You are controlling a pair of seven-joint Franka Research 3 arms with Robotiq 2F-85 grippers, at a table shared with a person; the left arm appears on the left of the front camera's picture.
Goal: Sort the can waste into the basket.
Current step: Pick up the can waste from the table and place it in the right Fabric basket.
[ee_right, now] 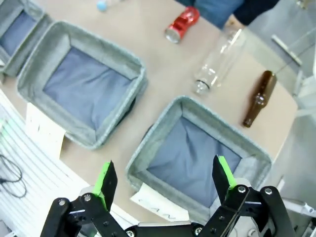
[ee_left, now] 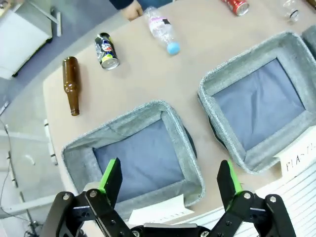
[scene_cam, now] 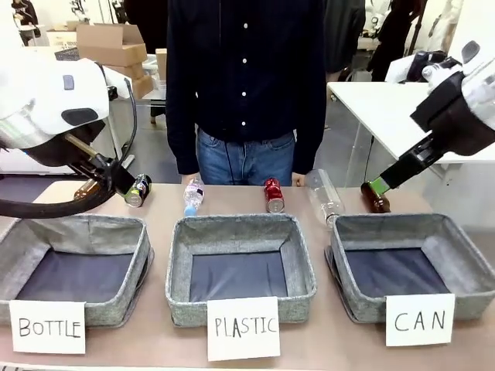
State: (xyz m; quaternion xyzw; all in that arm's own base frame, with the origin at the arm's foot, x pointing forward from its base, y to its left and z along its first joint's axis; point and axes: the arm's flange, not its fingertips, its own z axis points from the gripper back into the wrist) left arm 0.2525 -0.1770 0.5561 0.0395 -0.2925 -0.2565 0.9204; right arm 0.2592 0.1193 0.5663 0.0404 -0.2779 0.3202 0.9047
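**A:** Nearest us, how do the tools stand?

**B:** Both are spread wide and empty. The right gripper [ee_right: 163,165] points down at the CAN basket [ee_right: 148,153] in the table's near right corner. The left gripper [ee_left: 170,168] looks down over the near left corner.

**A:** And the cans?

**B:** Both lie on their sides along the far edge. The red can [scene_cam: 274,195] is at the middle of that edge, its long axis running roughly near-to-far, and it is nearer the right arm. The black can [scene_cam: 138,190] lies towards the far left corner with an end facing us. I'd judge that one is the left arm's to take.
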